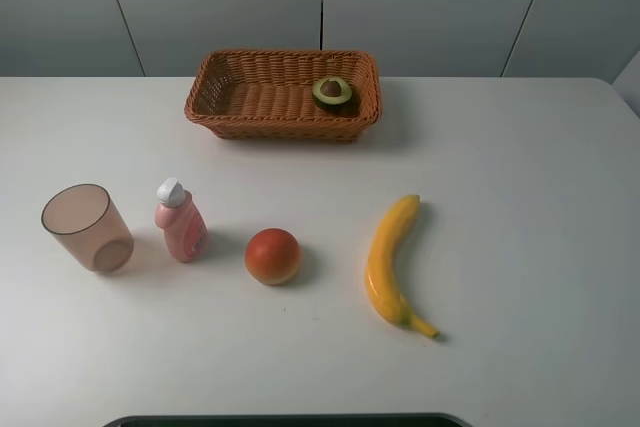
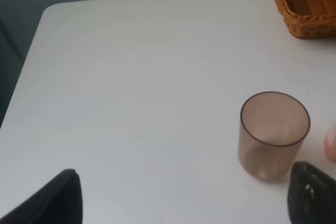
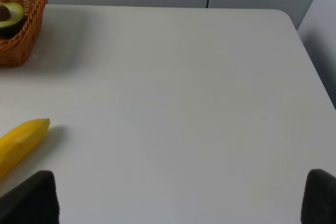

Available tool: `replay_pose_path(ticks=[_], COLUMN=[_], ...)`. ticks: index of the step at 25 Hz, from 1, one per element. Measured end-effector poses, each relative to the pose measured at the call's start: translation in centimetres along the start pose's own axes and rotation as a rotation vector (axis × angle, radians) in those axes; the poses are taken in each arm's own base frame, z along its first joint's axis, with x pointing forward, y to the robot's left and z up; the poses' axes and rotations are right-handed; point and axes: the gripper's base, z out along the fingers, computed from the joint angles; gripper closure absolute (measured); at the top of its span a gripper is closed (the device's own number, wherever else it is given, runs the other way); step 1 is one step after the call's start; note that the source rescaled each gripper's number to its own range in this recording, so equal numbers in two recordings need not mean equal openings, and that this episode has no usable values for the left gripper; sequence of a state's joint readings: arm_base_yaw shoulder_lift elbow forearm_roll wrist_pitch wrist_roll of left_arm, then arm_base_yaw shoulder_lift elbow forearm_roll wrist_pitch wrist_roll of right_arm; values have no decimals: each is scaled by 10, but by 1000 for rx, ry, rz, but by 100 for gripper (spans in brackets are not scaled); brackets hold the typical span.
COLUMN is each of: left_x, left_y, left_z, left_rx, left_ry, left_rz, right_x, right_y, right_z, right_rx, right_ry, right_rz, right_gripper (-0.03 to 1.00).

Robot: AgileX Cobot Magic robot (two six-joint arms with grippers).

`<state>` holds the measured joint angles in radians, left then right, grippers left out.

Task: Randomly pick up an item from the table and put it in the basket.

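The halved avocado (image 1: pixel 332 92) lies pit-up in the wicker basket's (image 1: pixel 215 75) right end, upper centre of the frame, so the drop looks done. Both pincers, left (image 2: pixel 181 195) and right (image 3: pixel 181 198), gape wide and empty above the bench (image 1: pixel 520 207).

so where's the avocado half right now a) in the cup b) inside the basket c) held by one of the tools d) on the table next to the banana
b: the avocado half lies inside the basket, at its right end, pit facing up, well away from the banana and the cup.

Avocado (image 1: pixel 332 92) in basket (image 1: pixel 260 122) right end; before it, left to right: cup (image 1: pixel 87 228), bottle (image 1: pixel 180 220), fruit (image 1: pixel 273 256), banana (image 1: pixel 391 263).
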<state>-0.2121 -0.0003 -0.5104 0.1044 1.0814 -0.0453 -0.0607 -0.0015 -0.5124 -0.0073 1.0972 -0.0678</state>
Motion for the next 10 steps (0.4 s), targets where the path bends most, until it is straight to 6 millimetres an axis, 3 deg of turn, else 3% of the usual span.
replay_pose_path(ticks=[10], left_x=[0], left_y=[0], left_z=[0], left_rx=[0], left_ry=[0], left_rz=[0], right_x=[0], right_y=[0], right_z=[0], right_rx=[0], right_ry=[0], right_rz=[0], right_gripper=[-3])
